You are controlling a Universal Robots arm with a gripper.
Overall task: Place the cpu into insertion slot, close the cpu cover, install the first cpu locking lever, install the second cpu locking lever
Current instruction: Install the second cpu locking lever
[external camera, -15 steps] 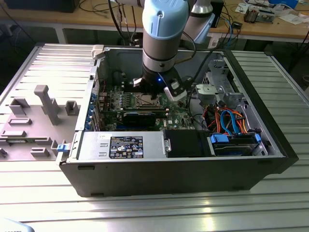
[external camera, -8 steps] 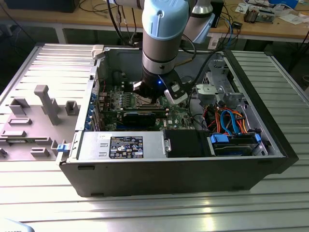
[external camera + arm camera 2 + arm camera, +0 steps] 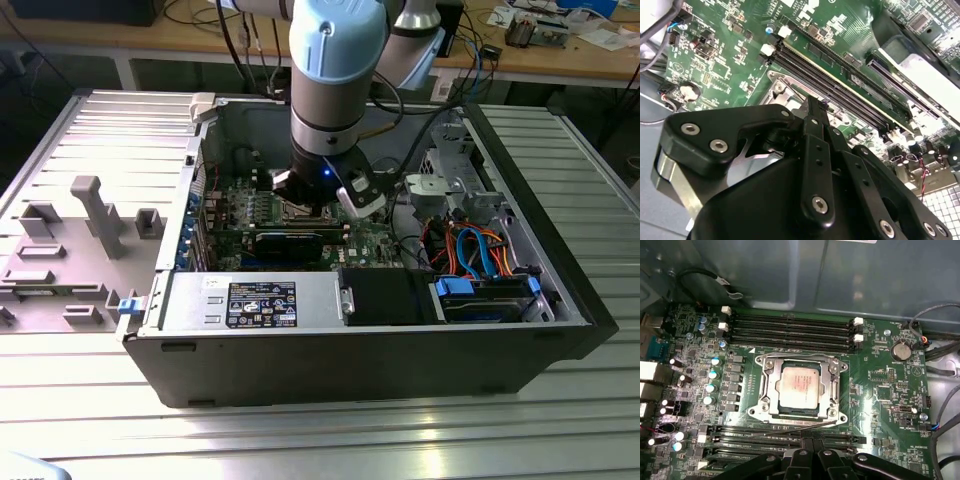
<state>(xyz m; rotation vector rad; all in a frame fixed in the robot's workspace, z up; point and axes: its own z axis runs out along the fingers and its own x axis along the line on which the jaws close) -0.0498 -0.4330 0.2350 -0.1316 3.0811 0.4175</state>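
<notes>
- Silvery ribbed worktop (image 3: 420, 440) carries an open black computer case (image 3: 400, 360) in the exterior view; the arm reaches down inside, the gripper (image 3: 310, 205) low over the green motherboard (image 3: 365, 245), near the socket.
- Second wrist view: the black fingers (image 3: 815, 145) meet at their tips, so the gripper looks narrowly closed, with nothing visibly held, just above the socket's metal edge beside the memory slots (image 3: 835, 85).
- First wrist view: the cpu (image 3: 799, 387) sits flat in the insertion slot (image 3: 771, 412), the cpu cover (image 3: 832, 371) down around it. A thin locking lever (image 3: 790, 427) lies slanted along the nearer edge, apparently unlatched.
- Judgement: press the lever down and sideways under its hook, keeping clear of the chip.
</notes>
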